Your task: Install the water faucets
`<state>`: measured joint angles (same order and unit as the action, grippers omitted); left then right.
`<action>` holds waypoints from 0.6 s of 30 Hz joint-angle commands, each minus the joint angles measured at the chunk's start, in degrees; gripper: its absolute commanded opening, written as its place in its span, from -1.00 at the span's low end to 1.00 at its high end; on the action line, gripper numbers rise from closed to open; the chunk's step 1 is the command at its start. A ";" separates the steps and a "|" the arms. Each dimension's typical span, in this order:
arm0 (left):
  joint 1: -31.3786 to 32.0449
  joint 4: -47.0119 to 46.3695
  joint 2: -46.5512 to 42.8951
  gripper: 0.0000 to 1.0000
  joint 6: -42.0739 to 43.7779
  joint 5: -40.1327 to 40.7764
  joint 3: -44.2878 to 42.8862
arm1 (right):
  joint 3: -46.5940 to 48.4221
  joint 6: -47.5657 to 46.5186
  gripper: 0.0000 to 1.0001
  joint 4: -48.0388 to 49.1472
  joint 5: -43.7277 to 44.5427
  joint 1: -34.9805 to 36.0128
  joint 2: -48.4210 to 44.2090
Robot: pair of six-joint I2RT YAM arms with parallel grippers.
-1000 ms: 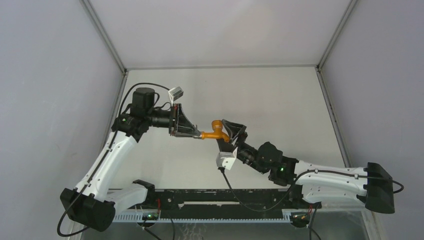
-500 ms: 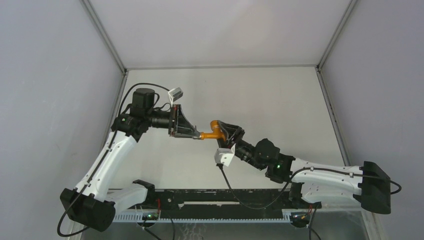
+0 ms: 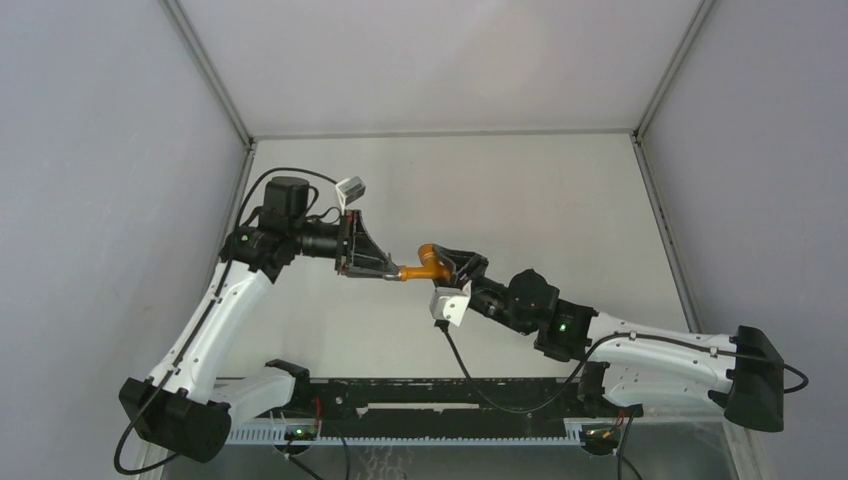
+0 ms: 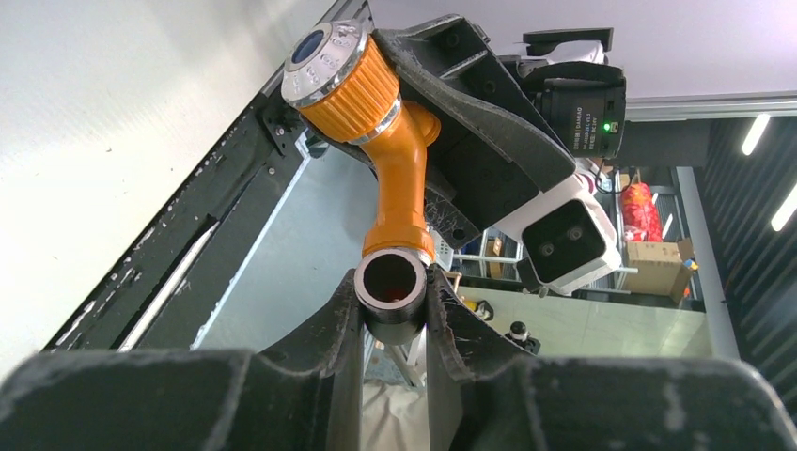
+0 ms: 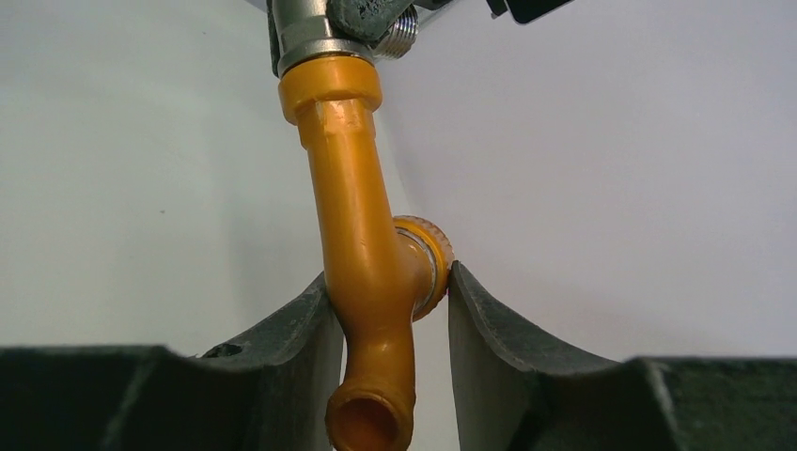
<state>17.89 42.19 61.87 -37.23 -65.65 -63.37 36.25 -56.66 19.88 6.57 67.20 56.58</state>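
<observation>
No lettering seems legible, even on the tap body (image 4: 399,188).

My right wrist view cuts the grey fitting (image 5: 315,38) off at its top edge, and the orange tap body (image 5: 362,244) shows only a rim of its silvery end. From above, the fitting is too small to separate from the left gripper (image 3: 391,271).
</observation>
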 commanded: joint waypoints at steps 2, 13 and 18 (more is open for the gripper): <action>0.57 -1.33 -1.14 -1.00 6.45 1.06 -4.14 | 4.09 11.42 -1.00 0.16 -3.98 0.17 -3.22; 0.57 -2.42 -0.86 -0.52 6.36 2.10 -4.54 | 3.48 12.03 -1.00 3.17 3.43 2.66 -0.67; 0.61 -13.40 -1.47 0.49 -2.39 3.96 0.00 | 3.74 15.93 -1.00 6.65 10.55 3.57 0.82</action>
<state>18.24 40.38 61.82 -36.49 -64.03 -63.55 36.62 -47.05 18.79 11.29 69.69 57.06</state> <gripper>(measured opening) 0.549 0.462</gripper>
